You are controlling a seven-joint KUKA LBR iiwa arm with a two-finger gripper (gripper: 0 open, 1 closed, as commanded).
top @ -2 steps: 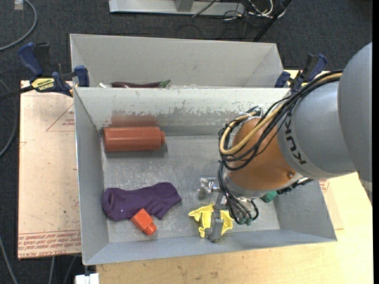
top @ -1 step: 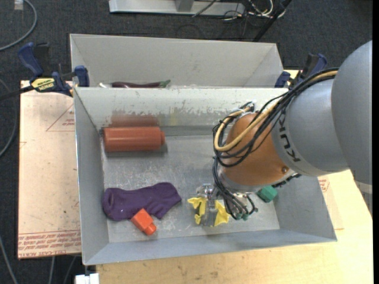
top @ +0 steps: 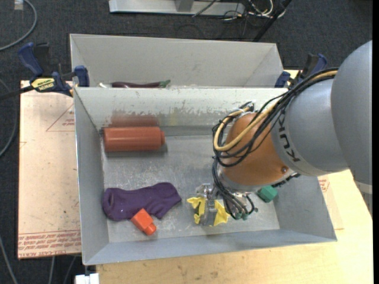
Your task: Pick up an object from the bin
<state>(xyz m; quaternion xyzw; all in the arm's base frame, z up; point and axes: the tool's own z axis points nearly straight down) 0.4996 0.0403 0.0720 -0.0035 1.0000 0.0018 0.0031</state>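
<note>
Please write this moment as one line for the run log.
pincer: at yellow crumpled piece, bin front | nearby: green piece, orange block, purple sock | far: brown cylinder

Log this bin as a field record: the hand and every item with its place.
hand: down at the front of the bin, at the yellow crumpled thing
back left: red-brown cylinder, lying on its side
front left: purple cloth, orange block against its front edge
right of hand: green thing, partly under the arm
</note>
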